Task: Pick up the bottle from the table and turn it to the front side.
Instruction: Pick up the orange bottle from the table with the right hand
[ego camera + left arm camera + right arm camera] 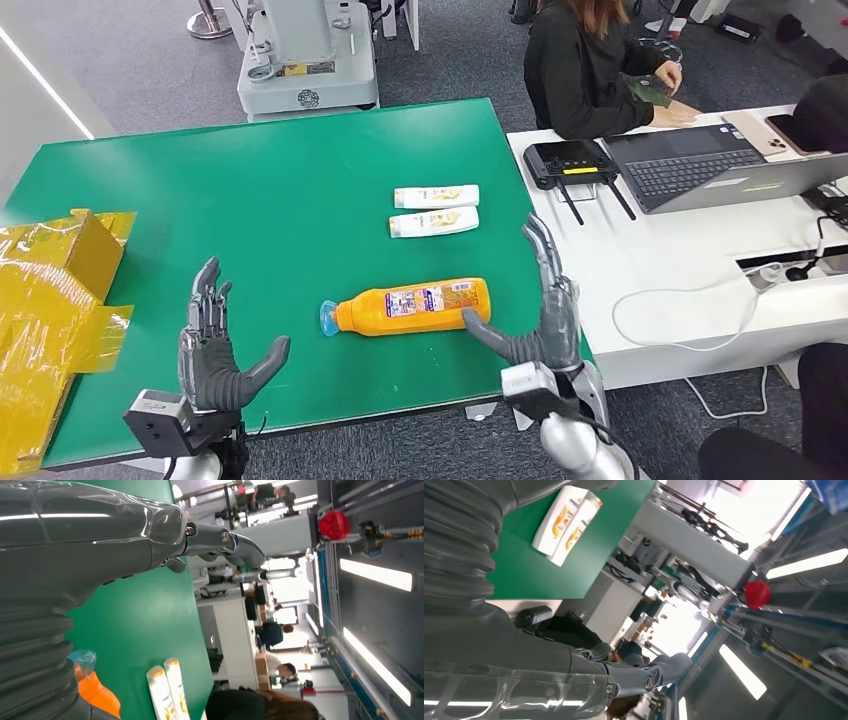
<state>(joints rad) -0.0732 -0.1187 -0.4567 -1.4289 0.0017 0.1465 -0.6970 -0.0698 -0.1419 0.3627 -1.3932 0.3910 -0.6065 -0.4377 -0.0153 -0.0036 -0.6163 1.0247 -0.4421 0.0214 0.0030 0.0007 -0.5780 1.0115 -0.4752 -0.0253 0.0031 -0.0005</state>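
Lying flat between open hands — bottle (412, 306); left wrist view catches cap (82, 657).

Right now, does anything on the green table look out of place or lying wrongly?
Yes. The orange bottle lies on its side between the open left hand and right hand, cap toward the left hand. Nothing is spilled. Two white tubes lie neatly beyond it.

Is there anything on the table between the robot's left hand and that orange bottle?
No. In the head view, only bare green table separates the left robot hand from the orange bottle.
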